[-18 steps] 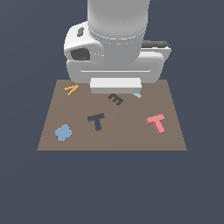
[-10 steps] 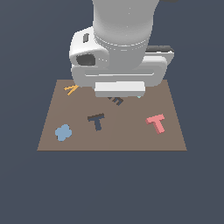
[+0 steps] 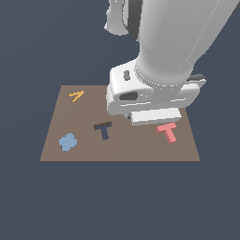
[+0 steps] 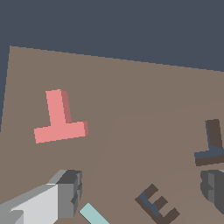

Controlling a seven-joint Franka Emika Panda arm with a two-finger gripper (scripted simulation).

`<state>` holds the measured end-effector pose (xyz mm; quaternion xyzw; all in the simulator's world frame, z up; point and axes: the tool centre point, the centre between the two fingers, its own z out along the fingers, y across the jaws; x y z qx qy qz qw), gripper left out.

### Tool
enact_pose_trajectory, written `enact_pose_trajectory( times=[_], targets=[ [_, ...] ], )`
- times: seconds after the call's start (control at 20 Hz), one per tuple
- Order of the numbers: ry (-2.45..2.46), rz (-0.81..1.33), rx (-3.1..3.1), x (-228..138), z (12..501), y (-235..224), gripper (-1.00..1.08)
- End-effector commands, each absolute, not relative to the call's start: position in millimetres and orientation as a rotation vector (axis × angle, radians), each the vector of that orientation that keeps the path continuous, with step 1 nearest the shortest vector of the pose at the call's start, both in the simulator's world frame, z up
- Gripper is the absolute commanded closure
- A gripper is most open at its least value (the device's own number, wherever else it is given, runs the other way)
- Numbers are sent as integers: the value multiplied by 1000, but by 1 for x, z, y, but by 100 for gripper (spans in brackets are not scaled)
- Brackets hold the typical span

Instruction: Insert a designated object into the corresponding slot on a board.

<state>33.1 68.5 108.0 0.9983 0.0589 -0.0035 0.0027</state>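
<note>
The jaws of the grey-and-white robot gripper (image 4: pixel 135 192) stand apart with nothing between them: in the wrist view one grey finger (image 4: pixel 65 192) shows at the lower left of the frame and the other at the lower right edge, both above bare board. Between the two fingers lie a dark E-shaped mark (image 4: pixel 156 204) and a thin pale teal strip (image 4: pixel 93 215). In the exterior view the fingertips are hidden behind the white hand body, which hangs low over the far right part of the board.

The flat brown square board (image 3: pixel 119 150) lies on the dark blue-grey worktop (image 3: pixel 28 197). The small raised salmon-red T-shaped block (image 3: pixel 168 131) rests flat on the board near its right edge in the exterior view, just in front of the white hand and untouched by it; in the wrist view it sits in the left middle of the frame (image 4: pixel 59 118), well clear of the nearer finger. The flat dark navy T-shaped slot (image 3: pixel 103 129) lies near the board's centre, left of the red block and apart from it; the wrist view shows it at the right edge (image 4: pixel 211 143).

Toward the board's left side in the exterior view are a blue flower-shaped piece (image 3: pixel 68 142) at the lower left and a thin orange letter-like shape (image 3: pixel 76 96) at the upper left.
</note>
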Motion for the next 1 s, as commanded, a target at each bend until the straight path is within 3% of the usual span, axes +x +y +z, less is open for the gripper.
enact_pose_trajectory(
  times=[0.0, 0.45, 0.95],
  targets=[
    [241, -9, 3129, 41, 94, 90, -92],
    [383, -2, 3118, 60, 58, 145, -92],
    [418, -1, 3114, 64, 50, 158, -92]
  ],
)
